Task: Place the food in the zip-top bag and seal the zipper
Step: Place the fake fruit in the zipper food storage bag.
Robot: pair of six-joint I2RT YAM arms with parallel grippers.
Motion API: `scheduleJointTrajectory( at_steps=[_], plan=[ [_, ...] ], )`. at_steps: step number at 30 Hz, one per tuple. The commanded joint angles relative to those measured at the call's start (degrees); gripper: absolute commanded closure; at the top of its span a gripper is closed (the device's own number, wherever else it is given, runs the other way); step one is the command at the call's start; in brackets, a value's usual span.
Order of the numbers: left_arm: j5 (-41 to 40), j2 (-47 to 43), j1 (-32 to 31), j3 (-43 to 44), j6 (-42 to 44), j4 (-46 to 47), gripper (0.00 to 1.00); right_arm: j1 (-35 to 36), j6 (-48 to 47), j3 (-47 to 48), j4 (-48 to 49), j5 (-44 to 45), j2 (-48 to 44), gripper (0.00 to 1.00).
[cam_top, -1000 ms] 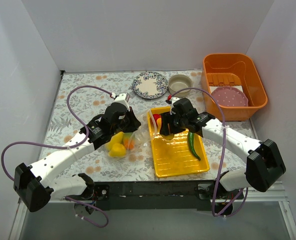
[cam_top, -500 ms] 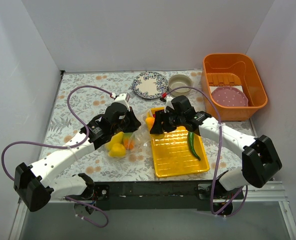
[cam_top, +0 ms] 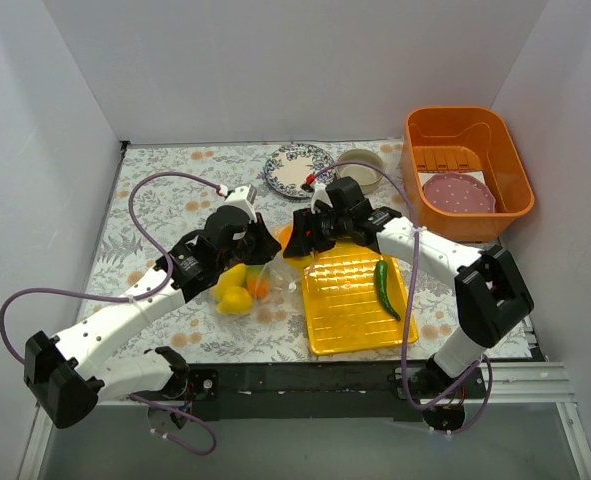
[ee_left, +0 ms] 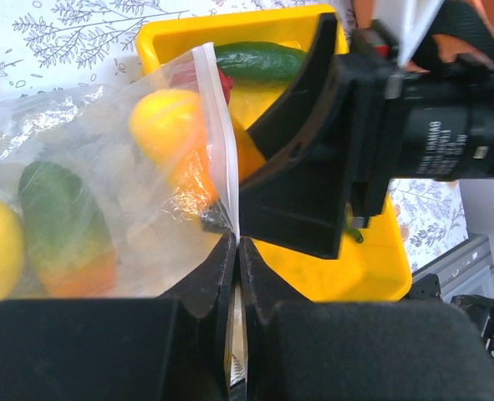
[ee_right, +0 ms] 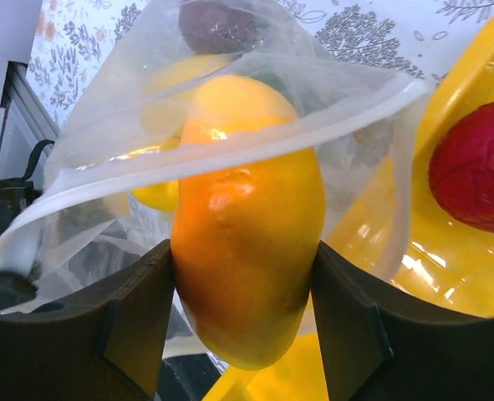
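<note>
My left gripper (cam_top: 262, 246) (ee_left: 236, 241) is shut on the zipper (ee_left: 218, 125), the pale strip along the mouth of the zip-top bag (cam_top: 243, 285) (ee_left: 104, 192), and holds the mouth up. Inside the bag are yellow pieces (cam_top: 233, 298), a green-and-orange piece and a dark purple piece (ee_right: 221, 25). My right gripper (cam_top: 297, 240) (ee_right: 242, 251) is shut on a yellow-orange mango (ee_right: 247, 217) at the bag's mouth, with the strip (ee_right: 230, 138) across it. A red piece (ee_right: 476, 167) and a green chili (cam_top: 385, 288) lie on the yellow tray (cam_top: 350, 320).
An orange basin (cam_top: 505, 150) holding a pink plate (cam_top: 458, 192) stands at the back right. A patterned plate (cam_top: 300, 170) and a small bowl (cam_top: 360, 165) sit at the back middle. White walls enclose the table on three sides.
My right gripper has carried the mango left off the yellow tray to the bag's mouth. The left gripper has kept its hold on the bag, almost still.
</note>
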Motion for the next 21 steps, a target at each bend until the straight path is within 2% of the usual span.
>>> scheduleJointTrajectory(
  at_steps=[1, 6, 8, 12, 21],
  plan=[
    [0.5, -2.8, 0.3, -0.1, -0.5, 2.1, 1.0, 1.8, 0.8, 2.9, 2.5, -4.7, 3.0, 0.46],
    [-0.3, -3.4, 0.3, 0.1, -0.5, 1.4, 1.0, 2.4, 2.9, -0.4, 5.7, -7.2, 2.2, 0.2],
    [-0.5, -3.5, 0.3, 0.1, -0.3, 1.3, 1.0, 2.4, 3.0, -2.0, 6.8, -5.6, 1.1, 0.16],
    [-1.1, -3.8, 0.3, 0.1, -0.4, 0.8, 1.0, 2.3, 1.3, -1.8, 3.7, 0.0, -2.9, 0.02],
    [-1.4, -4.0, 0.3, 0.1, -0.5, 0.7, 1.0, 1.3, -2.1, -0.5, -8.7, 21.4, -10.3, 0.02]
  ],
)
